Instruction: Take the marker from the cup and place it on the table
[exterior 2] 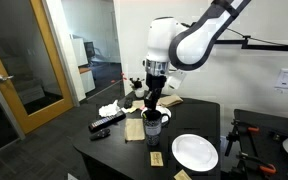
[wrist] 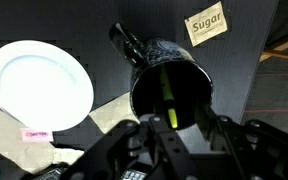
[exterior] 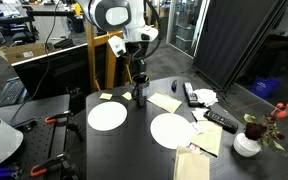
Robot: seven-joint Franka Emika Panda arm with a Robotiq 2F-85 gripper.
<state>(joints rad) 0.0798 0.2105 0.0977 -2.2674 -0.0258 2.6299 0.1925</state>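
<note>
Yellow-green marker inside dark cup, claw at rim, seemingly parted around marker

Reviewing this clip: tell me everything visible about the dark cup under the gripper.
The cup is a small, nearly black cylinder with a glossy-looking outer wall. It stands upright on the dark table with its mouth open. A yellow-green marker stands inside it. The gripper hangs just above the rim with its fingers spread, and no contact with the cup is visible. A dark handle juts from its side.
</note>
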